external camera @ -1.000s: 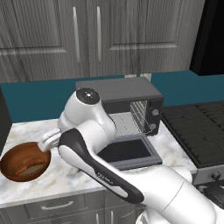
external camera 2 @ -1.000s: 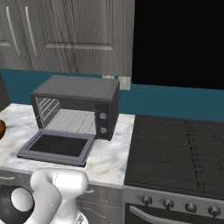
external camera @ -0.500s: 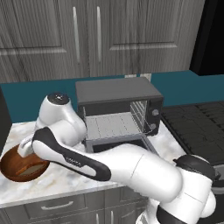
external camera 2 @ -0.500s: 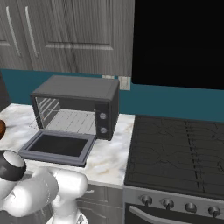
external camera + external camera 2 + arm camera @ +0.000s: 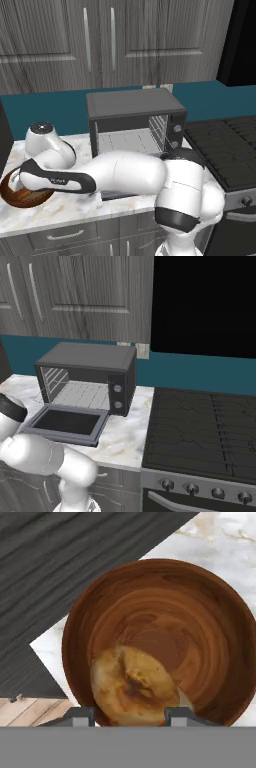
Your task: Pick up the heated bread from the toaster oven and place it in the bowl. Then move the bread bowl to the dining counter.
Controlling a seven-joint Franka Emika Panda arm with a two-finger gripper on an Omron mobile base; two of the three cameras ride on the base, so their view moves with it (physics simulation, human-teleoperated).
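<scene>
The reddish-brown wooden bowl (image 5: pixel 200 617) sits on the marble worktop, left of the toaster oven (image 5: pixel 135 120). The golden-brown bread (image 5: pixel 132 687) lies inside the bowl, against its near wall. My gripper (image 5: pixel 131 714) hangs just above that near rim, and the bread's edge shows between its two fingertips. The jaws stand partly closed, and I cannot tell whether they press on the bread or the rim. In the left base view my hand covers the bowl (image 5: pixel 22 196) at the far left. The oven (image 5: pixel 87 373) has its door down and a bare rack. The dining counter is out of view.
The dropped oven door (image 5: pixel 67 423) juts toward the worktop's front edge. A black stove (image 5: pixel 200 426) stands right of the oven. Grey wall cabinets (image 5: pixel 100 40) hang behind. My arm stretches low across the worktop in front of the oven.
My arm has swung further left and lower over the bowl. The fingers have drawn much closer together.
</scene>
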